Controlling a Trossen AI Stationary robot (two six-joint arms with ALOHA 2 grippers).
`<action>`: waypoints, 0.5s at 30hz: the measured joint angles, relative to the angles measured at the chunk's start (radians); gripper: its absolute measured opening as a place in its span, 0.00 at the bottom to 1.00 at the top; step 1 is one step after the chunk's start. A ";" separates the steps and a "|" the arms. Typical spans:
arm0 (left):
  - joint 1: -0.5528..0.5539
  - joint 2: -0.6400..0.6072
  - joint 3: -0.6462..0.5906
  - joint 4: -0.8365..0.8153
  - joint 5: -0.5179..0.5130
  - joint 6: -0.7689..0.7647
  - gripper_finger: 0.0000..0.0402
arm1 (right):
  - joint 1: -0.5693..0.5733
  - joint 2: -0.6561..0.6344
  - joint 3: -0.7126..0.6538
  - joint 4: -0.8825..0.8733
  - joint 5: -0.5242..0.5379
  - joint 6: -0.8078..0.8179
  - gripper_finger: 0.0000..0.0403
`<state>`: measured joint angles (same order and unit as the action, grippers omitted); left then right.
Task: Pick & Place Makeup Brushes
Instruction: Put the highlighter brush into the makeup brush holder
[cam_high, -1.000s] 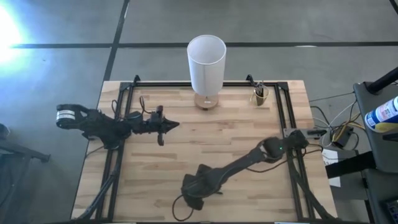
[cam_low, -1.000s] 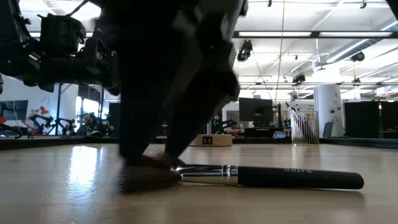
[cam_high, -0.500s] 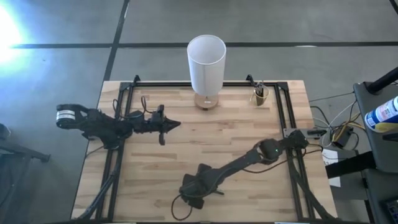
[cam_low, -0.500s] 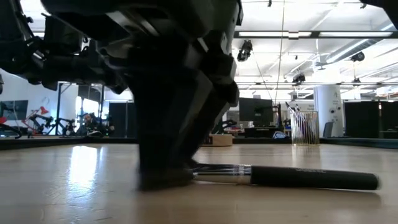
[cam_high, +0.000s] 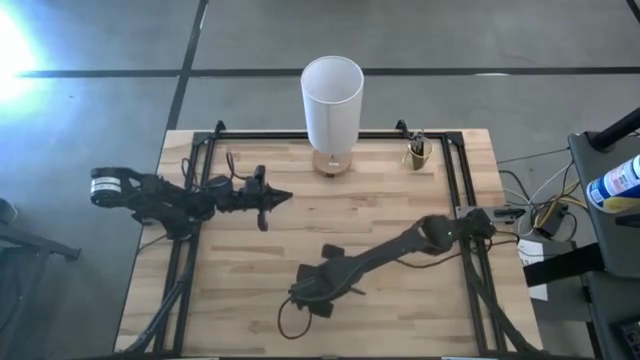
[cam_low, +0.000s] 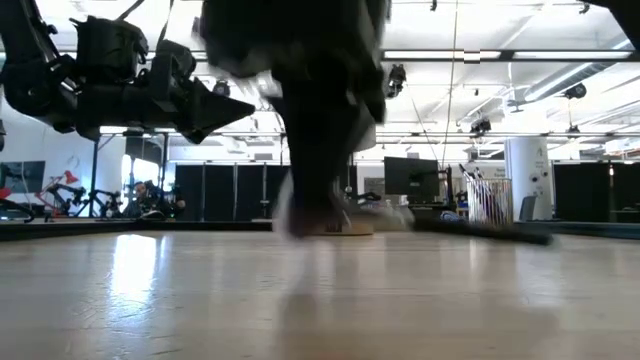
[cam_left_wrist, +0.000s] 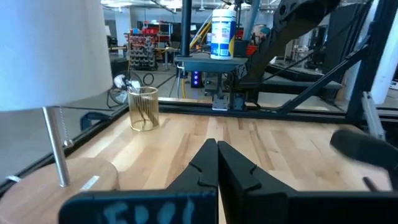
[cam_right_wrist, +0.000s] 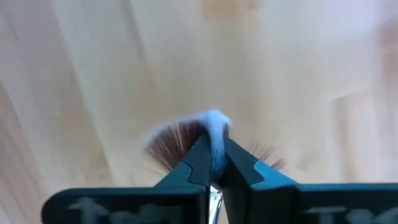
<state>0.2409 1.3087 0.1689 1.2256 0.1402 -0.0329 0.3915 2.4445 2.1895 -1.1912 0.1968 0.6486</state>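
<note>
A makeup brush with a silver ferrule (cam_low: 372, 213), brown bristles (cam_right_wrist: 177, 140) and a long dark handle hangs blurred just above the wooden table (cam_high: 380, 205). My right gripper (cam_high: 312, 292) is shut on it near the table's front middle and hides it in the high view. My left gripper (cam_high: 285, 197) hovers shut and level over the table's left half, holding nothing; its tips (cam_left_wrist: 216, 148) point across the table. More makeup brushes stand in a gold wire cup at the far right. My right gripper pinches the brush between its two fingers at the fanned bristles. The fingers (cam_right_wrist: 193, 158) come from above, pointing steeply down, and lie across the brush. The brush is lifted clear of the table, about level, its handle (cam_low: 490, 230) sloping slightly down.
A tall white lamp (cam_high: 332, 95) stands on a round wooden base (cam_high: 332, 163) at the far middle. A black frame (cam_high: 455, 170) runs along the table's edges. Cables trail off the right side. Bare wood lies between the arms and the cup.
My right gripper has shut on the brush's bristles and risen, moving a little toward the far edge. The brush, which lay flat on the table, first slid slightly along it and is now lifted clear.
</note>
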 joint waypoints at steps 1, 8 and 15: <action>0.005 0.000 0.002 0.000 0.000 0.005 0.00 | -0.004 -0.018 0.000 -0.004 0.019 -0.015 0.03; 0.060 0.000 0.011 -0.002 0.070 0.013 0.00 | -0.053 -0.183 -0.130 0.046 0.123 -0.162 0.02; 0.138 0.000 0.011 0.002 0.118 0.009 0.00 | -0.153 -0.485 -0.547 0.385 0.120 -0.331 0.02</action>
<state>0.3791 1.3087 0.1802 1.2275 0.2580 -0.0239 0.2387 1.9593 1.6423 -0.8063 0.3172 0.3175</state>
